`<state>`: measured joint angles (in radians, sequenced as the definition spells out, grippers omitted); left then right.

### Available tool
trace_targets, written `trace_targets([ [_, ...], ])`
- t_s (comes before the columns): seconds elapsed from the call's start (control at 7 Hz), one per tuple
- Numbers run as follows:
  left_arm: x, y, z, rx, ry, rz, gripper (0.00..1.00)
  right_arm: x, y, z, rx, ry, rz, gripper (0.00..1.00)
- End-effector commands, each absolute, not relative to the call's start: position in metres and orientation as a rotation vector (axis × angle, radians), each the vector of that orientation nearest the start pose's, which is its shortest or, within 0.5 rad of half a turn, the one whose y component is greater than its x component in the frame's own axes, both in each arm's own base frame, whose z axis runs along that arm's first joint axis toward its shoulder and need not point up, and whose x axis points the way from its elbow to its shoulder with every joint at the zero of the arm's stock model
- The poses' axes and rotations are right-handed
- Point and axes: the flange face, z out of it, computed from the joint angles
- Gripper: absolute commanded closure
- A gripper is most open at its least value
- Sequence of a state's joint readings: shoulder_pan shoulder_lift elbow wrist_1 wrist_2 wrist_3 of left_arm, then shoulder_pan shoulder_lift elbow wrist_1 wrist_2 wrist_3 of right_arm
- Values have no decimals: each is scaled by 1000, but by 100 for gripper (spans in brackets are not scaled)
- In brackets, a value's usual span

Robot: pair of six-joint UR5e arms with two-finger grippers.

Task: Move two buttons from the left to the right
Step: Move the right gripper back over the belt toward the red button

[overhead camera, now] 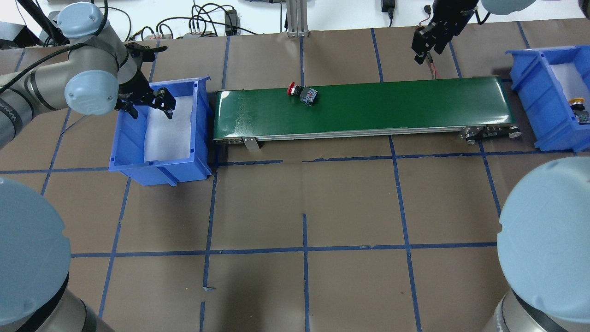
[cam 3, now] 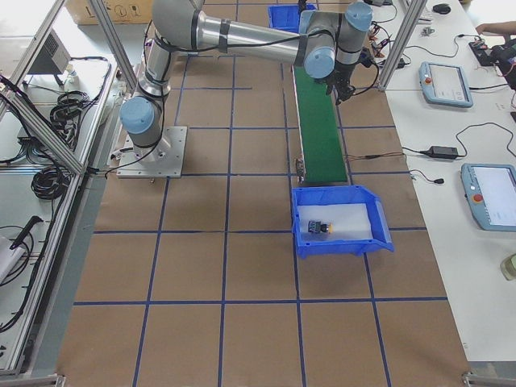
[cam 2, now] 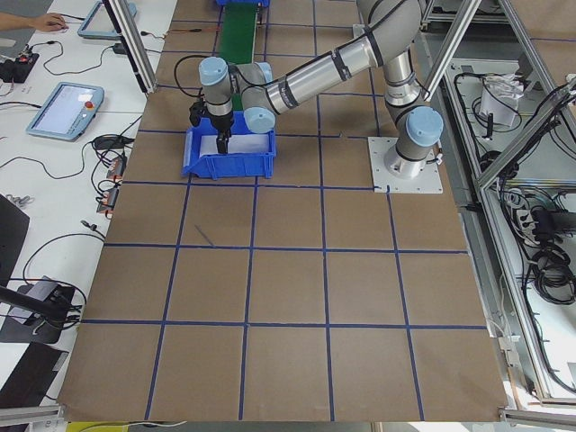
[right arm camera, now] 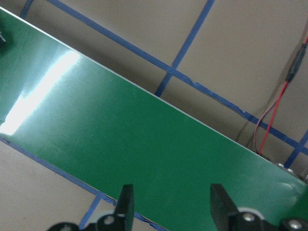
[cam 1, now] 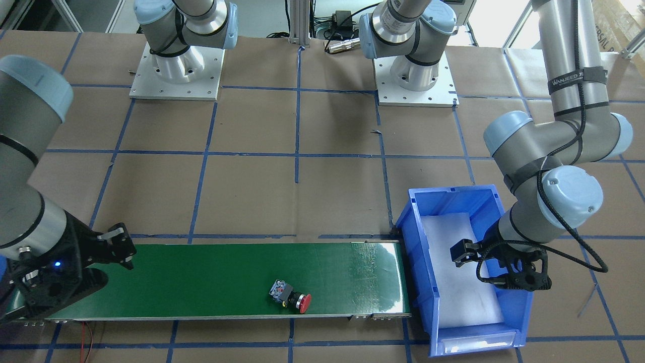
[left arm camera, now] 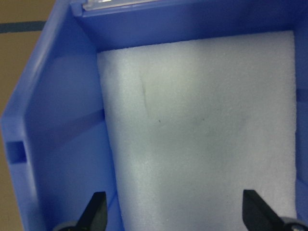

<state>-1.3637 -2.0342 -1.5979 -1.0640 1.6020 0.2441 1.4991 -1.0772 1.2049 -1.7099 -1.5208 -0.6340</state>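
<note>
Timing is counting: red button [overhead camera: 302, 93] is lying on the belt [overhead camera: 392, 106] by the far edge; left gripper [left arm camera: 175, 210] gaping wide, I am readying my wide right gripper [right arm camera: 172, 200] for its body.

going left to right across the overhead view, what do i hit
left bin → red button → right gripper → right bin, with the yellow button in it

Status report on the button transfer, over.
Left end effector open over left bin. Right end effector open above belt, near right end. Red button on belt, yellow button in right bin. Nothing ahead of red button.
</note>
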Motion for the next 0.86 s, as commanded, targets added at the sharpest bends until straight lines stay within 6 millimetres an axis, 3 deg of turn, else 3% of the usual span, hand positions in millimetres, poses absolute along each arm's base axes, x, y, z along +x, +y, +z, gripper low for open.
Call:
trace_targets([
  [0.0, 3, -651, 260, 78, 3112, -14, 0, 143, -704, 363, -970, 2936, -32, 37],
  [0.29, 4, -654, 260, 218, 3105, -17, 0, 209, -703, 333, -1091, 2889, -34, 37],
  [0.43, 7, -658, 260, 289, 3097, -27, 0, 228, -702, 318, -1123, 2872, -15, 37],
  [0.71, 9, -665, 260, 295, 3095, -49, 0, 249, -693, 311, -1167, 2852, 12, 37],
])
